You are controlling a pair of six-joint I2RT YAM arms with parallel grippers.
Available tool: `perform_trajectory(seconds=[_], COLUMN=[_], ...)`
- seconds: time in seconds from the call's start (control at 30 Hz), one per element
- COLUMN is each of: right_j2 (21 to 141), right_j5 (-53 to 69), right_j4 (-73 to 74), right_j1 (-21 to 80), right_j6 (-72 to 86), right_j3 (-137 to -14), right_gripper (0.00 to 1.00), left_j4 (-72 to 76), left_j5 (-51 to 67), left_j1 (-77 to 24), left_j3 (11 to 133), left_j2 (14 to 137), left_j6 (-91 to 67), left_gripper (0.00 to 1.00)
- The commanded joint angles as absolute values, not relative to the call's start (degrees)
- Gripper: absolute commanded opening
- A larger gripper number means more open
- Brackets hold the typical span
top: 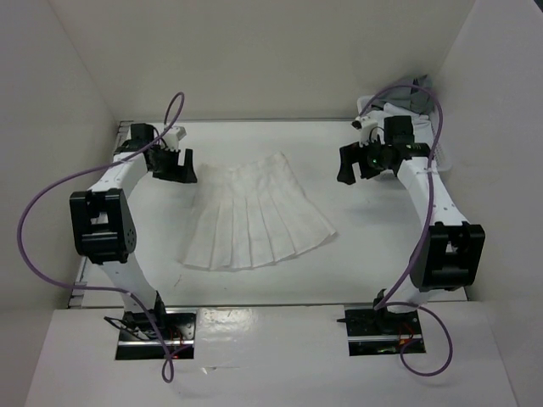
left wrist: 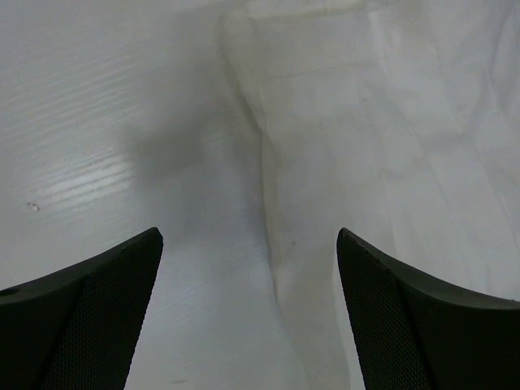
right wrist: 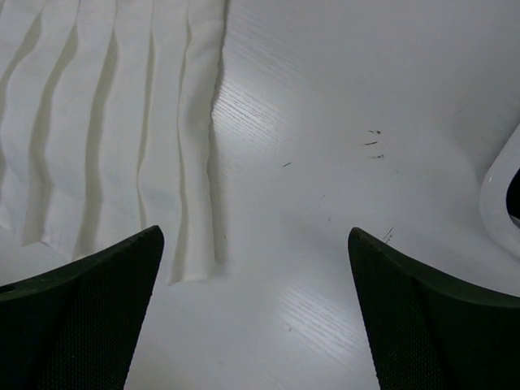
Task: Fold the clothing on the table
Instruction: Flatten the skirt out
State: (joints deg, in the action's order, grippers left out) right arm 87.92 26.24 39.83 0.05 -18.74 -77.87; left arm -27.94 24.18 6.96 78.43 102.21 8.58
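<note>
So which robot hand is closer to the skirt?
Left. The left gripper is right beside the skirt's left edge, up near the narrow waist. The right gripper is off to the skirt's right, with bare table between them.

**Camera setup: one overhead, two wrist close-ups**

Top view sits high on the hem side of the skirt (top: pixel 254 216), looking down on all of it and the table (top: pixel 373 254). Left wrist camera hangs close over the skirt's left edge. Right wrist camera sits close off its right edge (pleats visible). All three share the skirt.
</note>
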Motion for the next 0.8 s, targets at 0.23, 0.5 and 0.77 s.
perform_trajectory(seconds=[0.23, 0.5, 0.77], right_j2=[96.8, 101.0, 99.8], right_j5=[32.4, 35.2, 34.1], right_j4=[43.6, 45.0, 45.5], right_j1=[0.2, 0.2, 0.2], right_j6=[-20.0, -20.0, -20.5], right_j3=[-85.2, -88.7, -86.8], right_gripper=[0.94, 0.92, 0.92], left_j4=[-21.9, -22.5, -20.6], left_j5=[17.7, 14.3, 9.1], left_j1=[-3.0, -5.3, -5.3], left_j3=[89.6, 94.4, 91.3], left_j2=[111.2, 116.3, 115.7], left_j6=[2.7, 1.0, 1.0], left_gripper=[0.93, 0.90, 0.89])
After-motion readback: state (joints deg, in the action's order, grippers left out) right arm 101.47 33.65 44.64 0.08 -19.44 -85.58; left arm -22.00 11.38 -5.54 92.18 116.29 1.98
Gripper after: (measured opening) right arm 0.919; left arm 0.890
